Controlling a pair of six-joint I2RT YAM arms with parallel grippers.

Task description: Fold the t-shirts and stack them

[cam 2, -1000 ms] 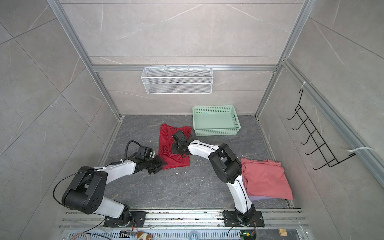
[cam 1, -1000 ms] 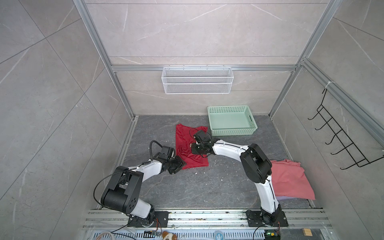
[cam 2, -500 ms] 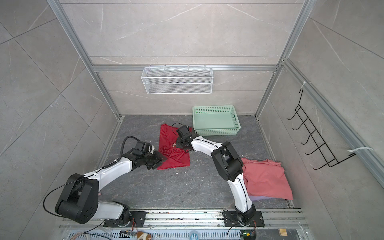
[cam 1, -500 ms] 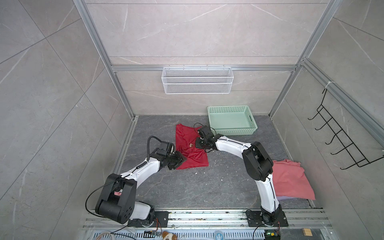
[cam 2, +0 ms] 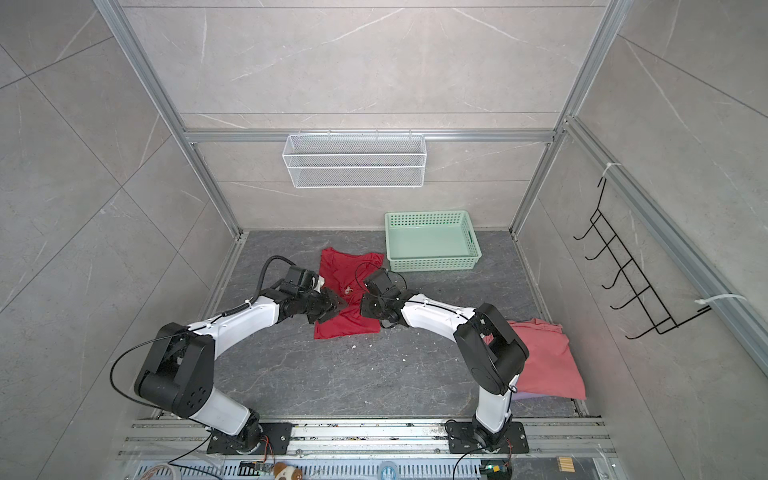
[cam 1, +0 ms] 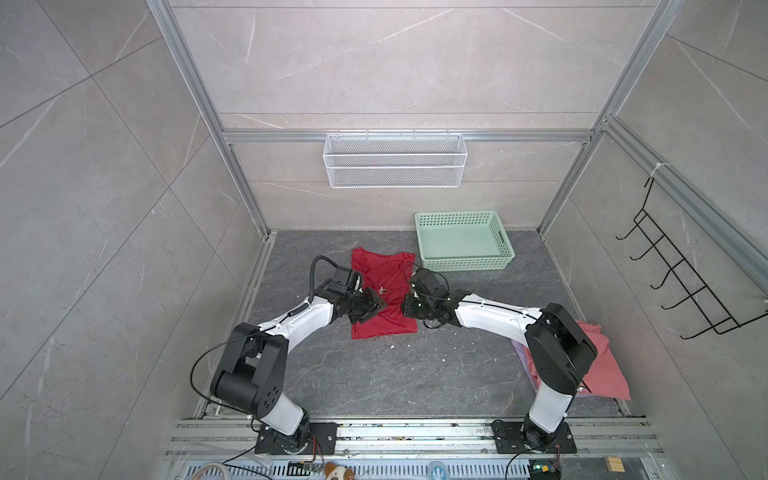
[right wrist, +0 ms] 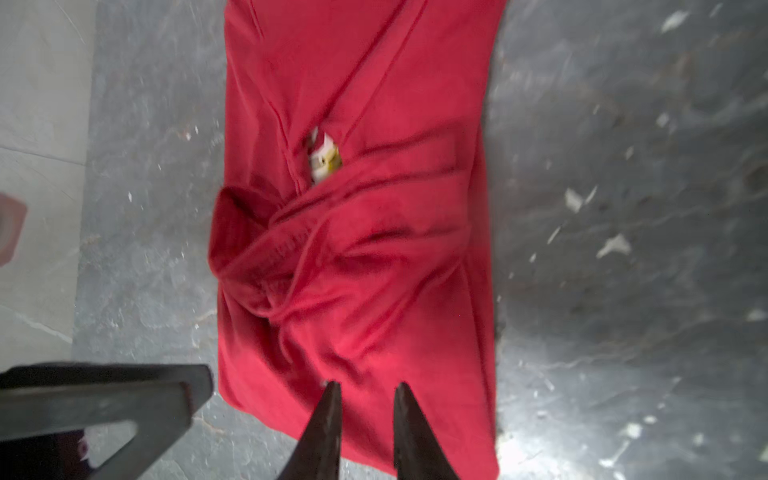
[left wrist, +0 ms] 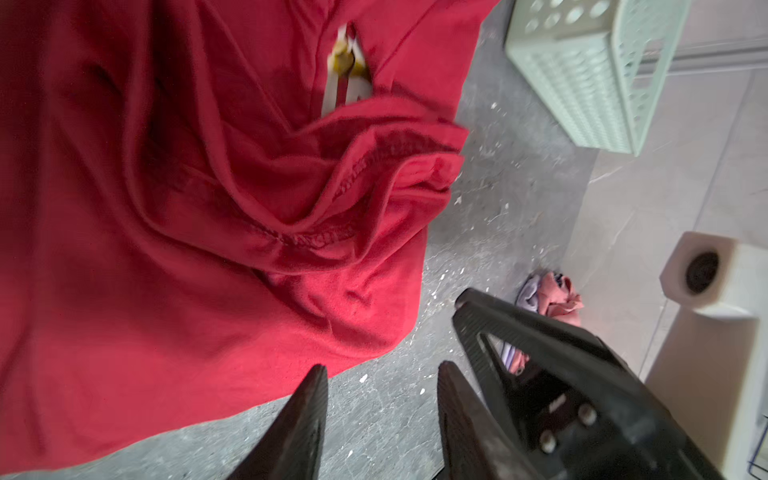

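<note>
— Between the two arms, on the floor [cam 1: 374,374], what lies where?

— One red t-shirt [cam 1: 384,274] lies as a narrow strip with a bunched ridge of cloth across its middle. Its long axis runs from the robot's side toward the back wall [cam 1: 395,208]. Its far end sits just beside the mint-green basket [cam 1: 465,262].

— State and position of the tools?

— The left gripper [cam 1: 379,305] stands at the strip's left long edge and the right gripper [cam 1: 409,308] at its right long edge. They face each other across the short axis, over the half nearer the robot. In the left wrist view the left gripper [left wrist: 382,370] has its jaws moderately apart and empty. In the right wrist view the right gripper [right wrist: 366,386] has its jaws narrowly apart and empty. Neither is in contact with the cloth.

— Which relation governs the coming move?

— Judged from the layout, an end-over-end fold along the long axis is due. Neither arm is nearer: each serves its own edge. The near corners lie robot-ward of both tools. Both should grip level and travel parallel to the long axis, or the fold will skew.

— And the stack?

— The salmon-pink t-shirt [cam 1: 602,365] lies well apart, beside the right arm [cam 1: 494,318], which is the nearer arm.
</note>
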